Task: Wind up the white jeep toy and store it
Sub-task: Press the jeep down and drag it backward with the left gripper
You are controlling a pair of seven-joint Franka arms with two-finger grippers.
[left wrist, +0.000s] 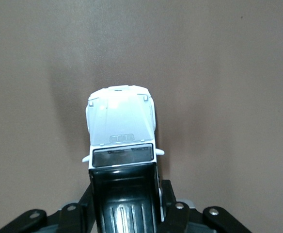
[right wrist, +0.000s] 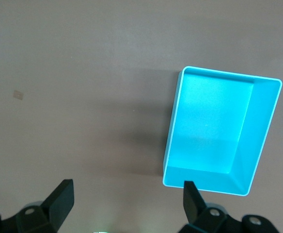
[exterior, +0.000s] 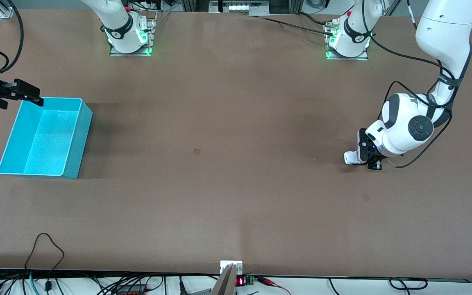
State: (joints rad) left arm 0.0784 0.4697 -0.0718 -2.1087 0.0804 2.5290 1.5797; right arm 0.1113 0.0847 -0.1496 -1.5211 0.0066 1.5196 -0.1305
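Front view: turquoise bin [exterior: 76, 141] sits empty; right gripper [exterior: 29, 95] spread apart above its corner. Left gripper [exterior: 363, 157] clamped on white jeep toy [left wrist: 122, 124] on table [exterior: 228, 184].

We see the right tool [right wrist: 127, 196] with its fingers [right wrist: 61, 196] spread wide, hovering over the brown surface [right wrist: 73, 73] beside an empty turquoise bin [right wrist: 262, 141].

The white jeep toy [left wrist: 121, 127] has a black ribbed rear roof and dark windscreen, the bin [exterior: 75, 135] is plain turquoise, and the table [exterior: 236, 184] is matte brown.
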